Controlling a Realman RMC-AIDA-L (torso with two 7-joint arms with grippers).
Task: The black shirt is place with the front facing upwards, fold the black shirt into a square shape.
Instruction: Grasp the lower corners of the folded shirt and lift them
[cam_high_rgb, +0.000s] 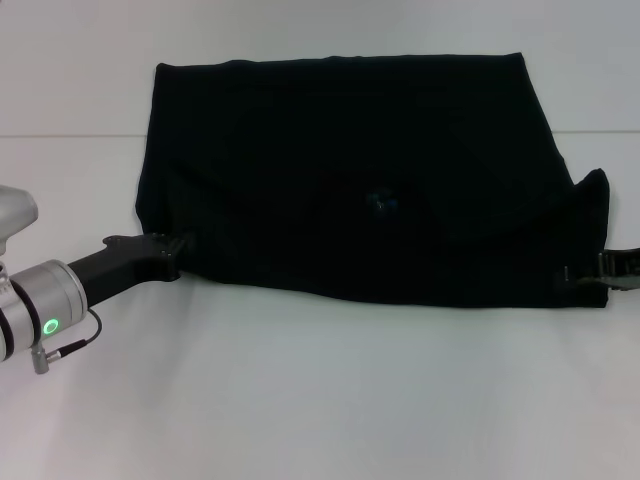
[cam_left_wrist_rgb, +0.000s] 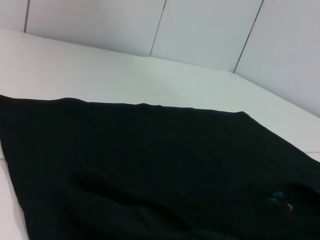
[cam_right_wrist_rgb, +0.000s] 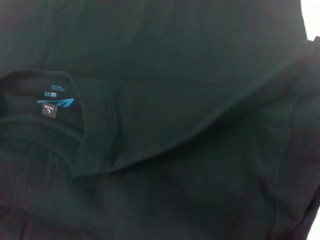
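Observation:
The black shirt (cam_high_rgb: 350, 170) lies flat on the white table (cam_high_rgb: 330, 400), folded into a wide band, with its small blue neck label (cam_high_rgb: 381, 203) showing near the middle. My left gripper (cam_high_rgb: 168, 256) sits low at the shirt's near left corner, touching the edge. At the near right corner is my right gripper (cam_high_rgb: 598, 272), where a flap of fabric (cam_high_rgb: 595, 195) stands up. The left wrist view looks across the shirt (cam_left_wrist_rgb: 150, 170) and its label (cam_left_wrist_rgb: 278, 196). The right wrist view is filled by black fabric, with the collar (cam_right_wrist_rgb: 95, 135) and blue label (cam_right_wrist_rgb: 54, 100) at its left.
White table surface surrounds the shirt, with wide room in front (cam_high_rgb: 350, 400) and a strip behind it (cam_high_rgb: 330, 30). White wall panels (cam_left_wrist_rgb: 210, 30) rise behind the table in the left wrist view.

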